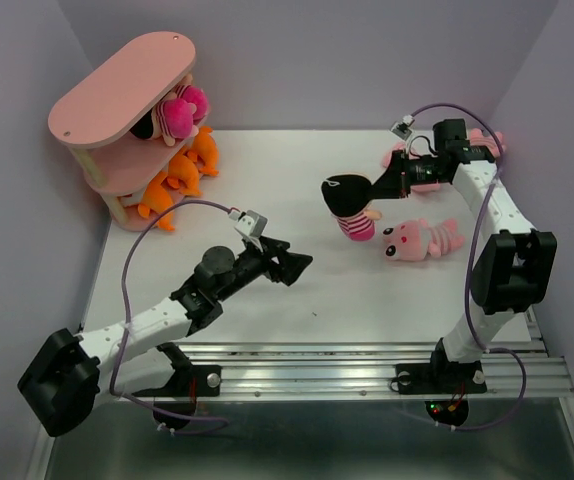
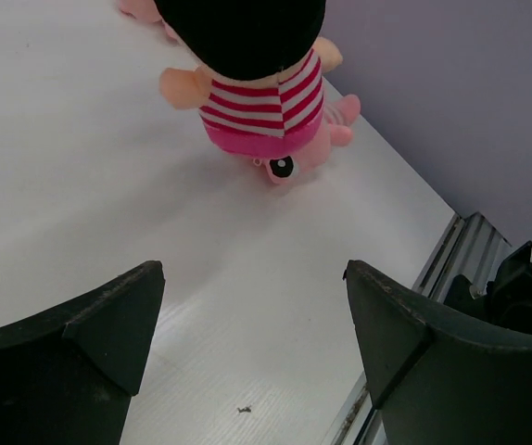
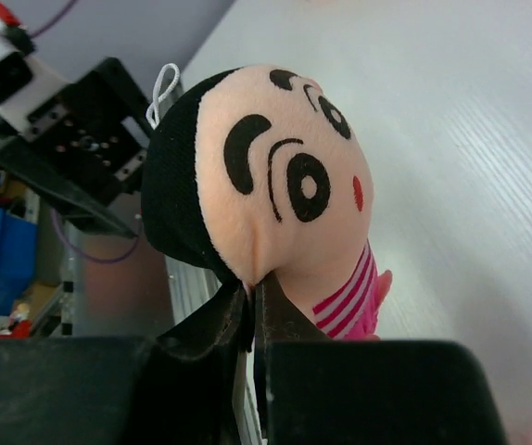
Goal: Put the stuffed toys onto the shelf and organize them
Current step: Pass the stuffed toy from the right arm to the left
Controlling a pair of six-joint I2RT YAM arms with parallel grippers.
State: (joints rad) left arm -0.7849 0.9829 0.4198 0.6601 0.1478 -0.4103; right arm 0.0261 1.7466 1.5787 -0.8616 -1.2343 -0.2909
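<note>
A white table [image 1: 297,300] fills the view, walled in pale purple. In its far left corner stands the pink shelf [image 1: 117,90], three oval boards on pale posts. Orange toys [image 1: 177,175] crowd its lowest board, and a shelved doll [image 1: 177,110] in magenta lies on the middle one. The left gripper [image 1: 302,263] hovers near the table's middle, its jaws spread wide and holding nothing. The right gripper [image 1: 377,185] reaches in from the far right, its jaws pinched tight on the head of a doll [image 1: 352,205] with black hair and a striped magenta top, upright at mid-table. Just to that doll's right a pink animal [image 1: 422,240] lies on the table. A second pink animal [image 1: 487,140] shows behind the right wrist.
</note>
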